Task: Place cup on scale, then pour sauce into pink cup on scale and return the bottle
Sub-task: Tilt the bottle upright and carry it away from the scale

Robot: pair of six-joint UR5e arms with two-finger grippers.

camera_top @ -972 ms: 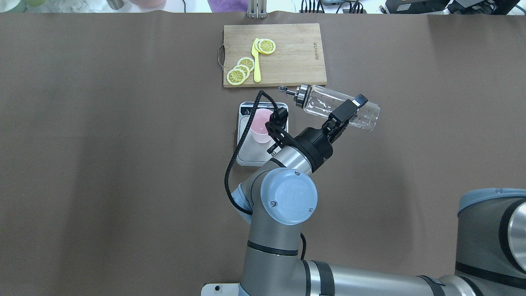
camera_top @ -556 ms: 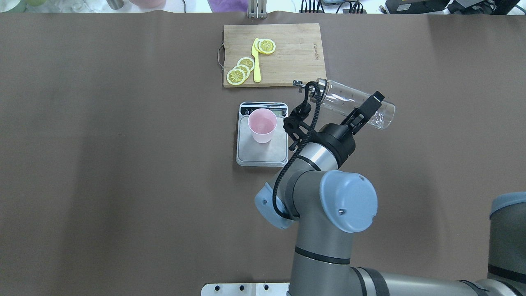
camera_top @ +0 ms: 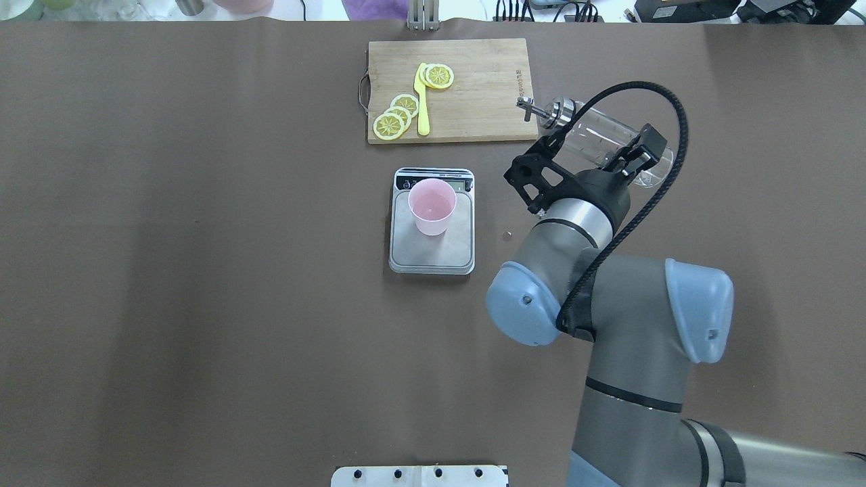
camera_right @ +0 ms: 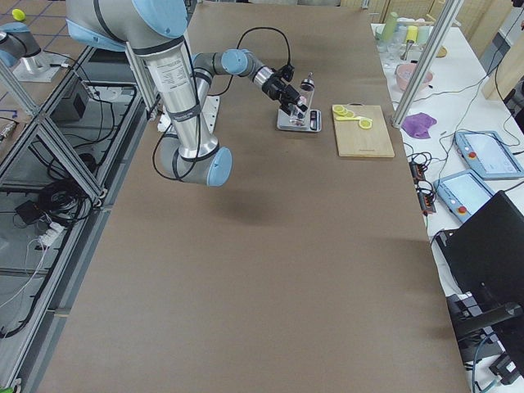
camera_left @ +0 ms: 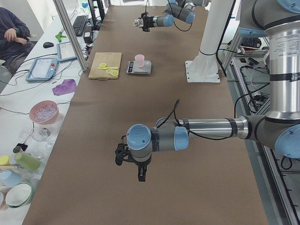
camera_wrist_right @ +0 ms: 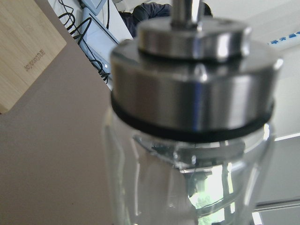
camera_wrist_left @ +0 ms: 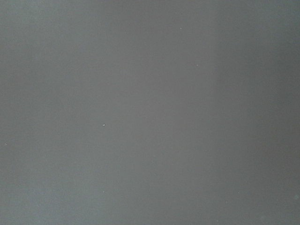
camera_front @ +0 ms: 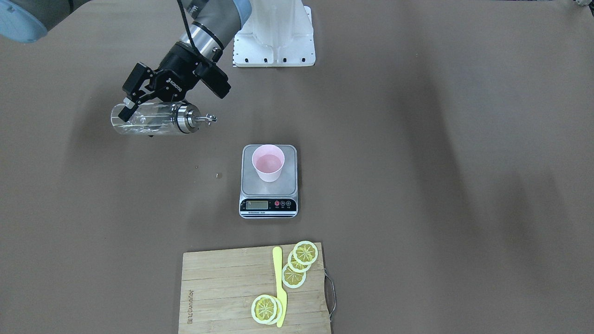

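Observation:
The pale pink cup [camera_top: 431, 206] stands upright on the scale [camera_top: 433, 253], also seen from the front as cup [camera_front: 267, 162] on scale [camera_front: 287, 185]. My right gripper [camera_top: 632, 152] is shut on the clear glass bottle [camera_top: 595, 132], which lies nearly level in the air to the right of the scale. Its metal cap and spout point at the cutting board's right edge. From the front, bottle [camera_front: 148, 119] hangs under the gripper [camera_front: 132, 109]. The cap fills the right wrist view [camera_wrist_right: 187, 84]. My left gripper [camera_left: 139, 174] hangs low over bare table far from the scale; I cannot tell its state.
A wooden cutting board [camera_top: 487, 88] with lemon slices [camera_top: 396, 116] and a yellow knife [camera_top: 421, 101] lies behind the scale. A small droplet [camera_top: 507, 235] marks the mat right of the scale. Bowls, cups and a seated person [camera_left: 11, 33] line the table's far side.
My right arm has swung to the right and away from the cup, carrying the bottle from beside the scale to the cutting board's right edge. The cup and scale have stayed put.

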